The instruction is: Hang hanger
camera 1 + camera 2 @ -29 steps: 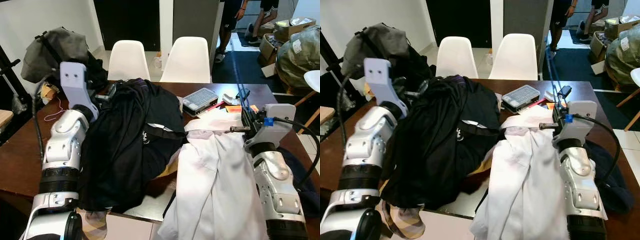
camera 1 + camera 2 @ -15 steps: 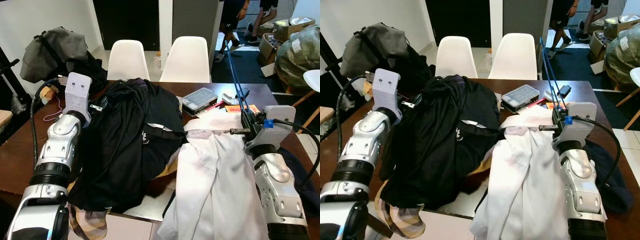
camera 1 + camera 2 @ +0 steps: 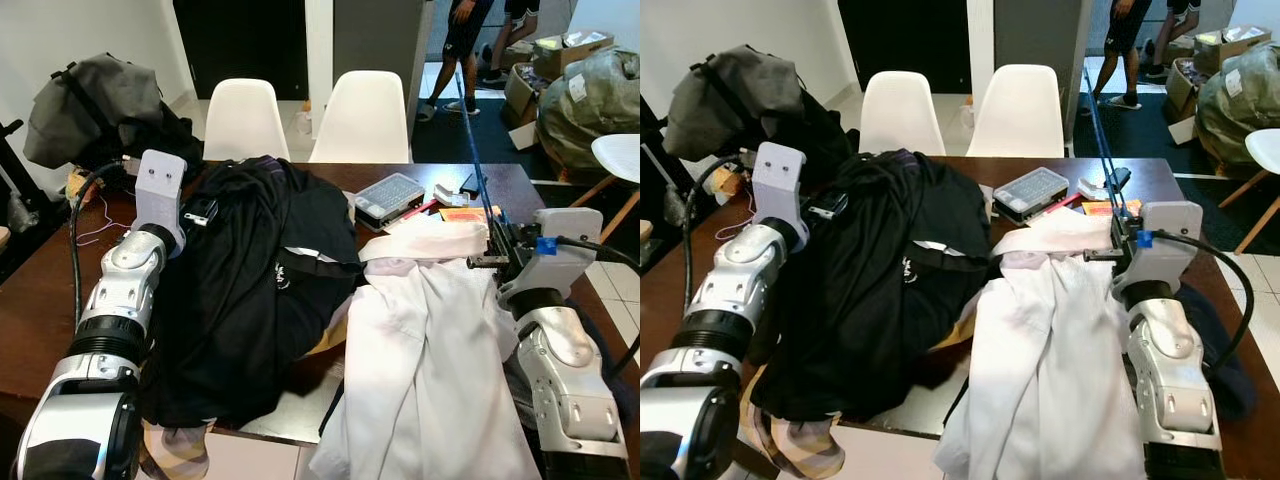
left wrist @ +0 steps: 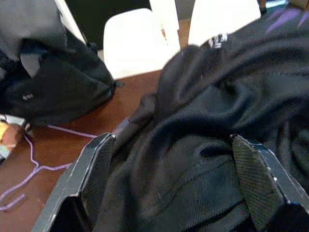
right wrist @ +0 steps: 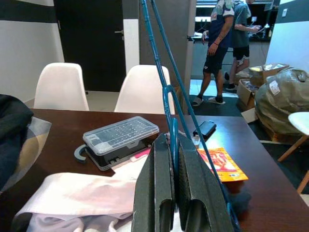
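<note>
Clamping blue hanger (image 5: 170, 104), right claw (image 5: 175, 159) (over white shirt (image 3: 430, 350)), left claw (image 4: 174, 169) wide on black garment (image 3: 260, 290).

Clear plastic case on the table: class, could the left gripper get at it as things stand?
Probably not easily. The left gripper sits open over the black garment, whose heap lies between it and the clear plastic case.

A blue hanger (image 5: 166, 104) is being pinched between black fingers (image 5: 164, 181). A black garment (image 3: 265, 290) and a white shirt (image 3: 430, 350) are being borne by a dark brown table (image 3: 40, 300). White chairs (image 3: 355, 115) and a grey bag (image 3: 90, 100) are being shown behind.
</note>
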Tool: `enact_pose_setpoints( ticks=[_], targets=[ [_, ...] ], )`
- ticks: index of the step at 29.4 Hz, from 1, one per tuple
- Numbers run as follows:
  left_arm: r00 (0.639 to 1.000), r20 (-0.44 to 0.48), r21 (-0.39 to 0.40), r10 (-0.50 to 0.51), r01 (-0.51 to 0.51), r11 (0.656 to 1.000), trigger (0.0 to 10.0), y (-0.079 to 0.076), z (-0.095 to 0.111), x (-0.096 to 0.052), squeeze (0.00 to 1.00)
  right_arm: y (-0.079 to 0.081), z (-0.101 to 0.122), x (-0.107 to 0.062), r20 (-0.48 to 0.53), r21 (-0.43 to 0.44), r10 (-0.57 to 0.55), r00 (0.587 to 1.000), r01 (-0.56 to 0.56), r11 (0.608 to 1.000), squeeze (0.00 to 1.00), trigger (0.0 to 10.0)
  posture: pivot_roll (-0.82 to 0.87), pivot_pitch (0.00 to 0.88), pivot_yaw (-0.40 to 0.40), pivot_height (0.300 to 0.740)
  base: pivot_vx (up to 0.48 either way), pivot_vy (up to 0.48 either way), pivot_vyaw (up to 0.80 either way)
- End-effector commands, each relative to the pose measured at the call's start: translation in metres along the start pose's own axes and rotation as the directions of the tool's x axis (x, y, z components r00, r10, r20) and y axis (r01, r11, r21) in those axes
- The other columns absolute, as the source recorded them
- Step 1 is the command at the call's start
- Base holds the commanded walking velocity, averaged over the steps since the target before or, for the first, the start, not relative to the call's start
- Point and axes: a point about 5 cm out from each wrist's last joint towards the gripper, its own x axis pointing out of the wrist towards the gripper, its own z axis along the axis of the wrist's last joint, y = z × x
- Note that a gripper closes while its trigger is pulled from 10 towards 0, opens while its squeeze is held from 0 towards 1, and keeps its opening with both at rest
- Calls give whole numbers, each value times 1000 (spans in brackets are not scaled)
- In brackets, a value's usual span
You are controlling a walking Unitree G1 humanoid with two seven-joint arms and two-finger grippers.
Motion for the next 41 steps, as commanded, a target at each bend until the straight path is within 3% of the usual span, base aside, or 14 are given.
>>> enact_pose_setpoints(
  ticks=[1, 5, 6, 8, 9, 22, 28, 29, 30, 31, 33, 35, 36, 41],
  targets=[
    [1000, -16, 4, 0, 0, 1000, 10000, -2, -4, 0, 0, 0, -5, -3, -32, 20, 5, 999, -5, 1000, 0, 10000, -138, 74, 45, 736, 0, 0, 0],
    [999, -30, 8, 12, -12, 1000, 10000, -2, -7, 0, 0, -2, -6, -3, -38, 19, -1, 999, 2, 1000, 0, 10000, -133, 70, 43, 736, 0, 0, 0],
    [999, -34, 13, 14, -14, 1000, 2824, -2, -8, 0, 0, -3, -7, -2, -41, 20, -3, 999, 4, 1000, 0, 10000, -131, 68, 42, 736, 0, 0, 0],
    [999, -34, 13, 14, -14, 1000, 2824, -2, -8, 0, 0, -3, -7, -2, -41, 20, -3, 999, 4, 1000, 0, 10000, -131, 68, 42, 736, 0, 0, 0],
    [999, -40, 24, 14, -13, 1000, 0, -1, -9, 0, 0, -3, -7, -1, -40, 22, -4, 999, 5, 1000, 0, 10000, -127, 64, 43, 736, 0, 0, 0],
    [999, -39, 39, 14, -13, 999, 0, 2, -6, 2, 0, -4, -4, 1, -31, 34, -16, 999, 18, 999, 0, 10000, -119, 44, 51, 736, 0, 0, 0],
    [987, 113, -107, -113, 125, 986, 0, -17, 33, 10, 0, -4, -4, 2, -31, 37, -20, 999, 21, 999, 0, 10000, -113, 36, 53, 736, 0, 0, 0],
    [940, 232, -144, -252, 290, 946, 0, -41, 60, 7, 0, -3, -5, 3, -30, 39, -22, 999, 23, 999, 0, 10000, -110, 32, 53, 736, 0, 0, 0],
    [821, 349, -101, -451, 511, 854, 0, -77, 89, -7, 0, -3, -5, 4, -28, 42, -22, 999, 24, 999, 0, 10000, -100, 29, 50, 736, 0, 0, 0],
    [821, 349, -101, -451, 511, 854, 0, -77, 89, -7, 0, -3, -5, 4, -28, 42, -22, 999, 24, 999, 0, 10000, -100, 29, 50, 736, 0, 0, 0],
    [530, 361, 45, -767, 812, 582, 0, -152, 102, -51, 0, 0, -5, 6, -25, 50, -18, 1000, 20, 999, 0, 10000, -94, 24, 49, 736, 0, 0, 0],
    [530, 361, 45, -767, 812, 582, 0, -152, 102, -51, 0, 0, -5, 6, -25, 50, -18, 1000, 20, 999, 0, 10000, -94, 24, 49, 736, 0, 0, 0],
    [427, 301, 81, -853, 880, 469, 0, -179, 90, -69, 0, 2, -5, 7, -24, 56, -15, 1000, 17, 998, 0, 10000, -91, 23, 49, 736, 0, 0, 0],
    [332, 104, 53, -937, 939, 339, 0, -236, 33, -101, 0, 4, -6, 8, -22, 67, -15, 1000, 17, 998, 0, 10000, -87, 19, 54, 736, 0, 0, 0]
  ],
)
